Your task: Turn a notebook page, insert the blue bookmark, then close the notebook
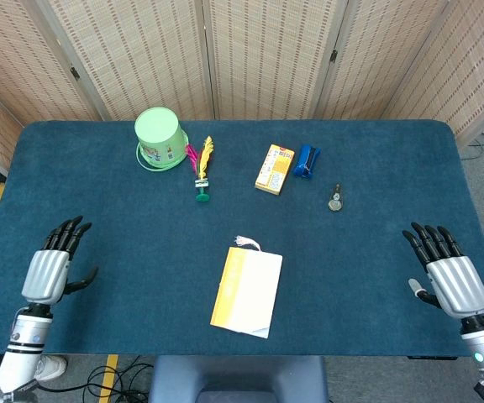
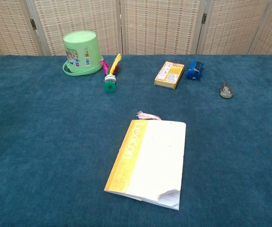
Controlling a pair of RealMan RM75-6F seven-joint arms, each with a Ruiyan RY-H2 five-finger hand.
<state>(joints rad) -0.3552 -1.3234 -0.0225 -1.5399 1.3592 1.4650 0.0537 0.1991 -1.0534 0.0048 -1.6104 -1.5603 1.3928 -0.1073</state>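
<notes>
Blue carpet-like cloth covers the table (image 1: 99,176), and the notebook (image 2: 150,160) lies closed near its front edge — a pale tassel (image 2: 148,115) pokes from its far end. Well left of the notebook, the left hand (image 1: 50,267) hovers with fingers spread, holding nothing; well right, the right hand (image 1: 452,277) likewise.

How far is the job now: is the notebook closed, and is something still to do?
The notebook lies closed and flat, a pale tassel showing at its top edge; the blue bookmark itself is not visible. Nothing is in hand: the left hand and right hand are empty. Nothing visibly remains.
</notes>
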